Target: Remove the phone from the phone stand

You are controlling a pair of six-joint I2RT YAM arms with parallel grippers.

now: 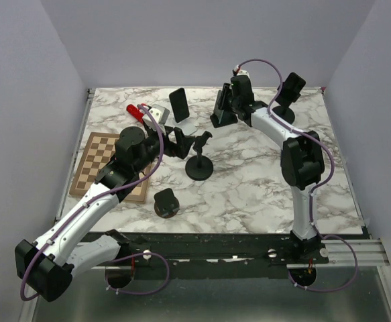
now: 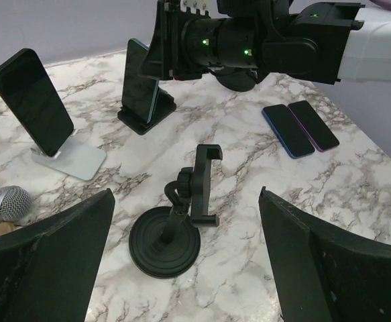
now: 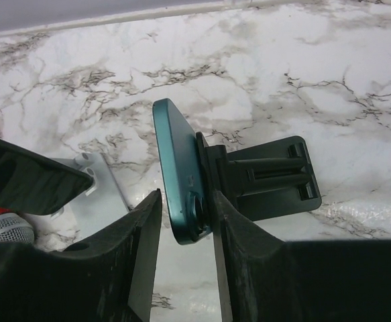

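Observation:
A teal phone [image 3: 180, 168] leans upright in a black folding phone stand [image 3: 270, 176] at the back of the marble table [image 1: 249, 181]. My right gripper [image 3: 186, 202] is open and straddles the phone's top end. A gap shows on its screen side, and the other finger sits close against its back. The phone also shows in the left wrist view [image 2: 141, 79] and from above [image 1: 220, 107]. My left gripper [image 2: 185, 221] is open and empty. It hovers over a black round-base clamp holder [image 2: 172, 231] near the table's middle.
A dark phone [image 2: 33, 100] leans on a white stand [image 2: 74, 159] at the back left. Two phones [image 2: 299, 126] lie flat at the right. A microphone [image 2: 6, 201], a chessboard [image 1: 104, 164], a small black mount [image 1: 166, 202] and another black holder [image 1: 290, 90] are around.

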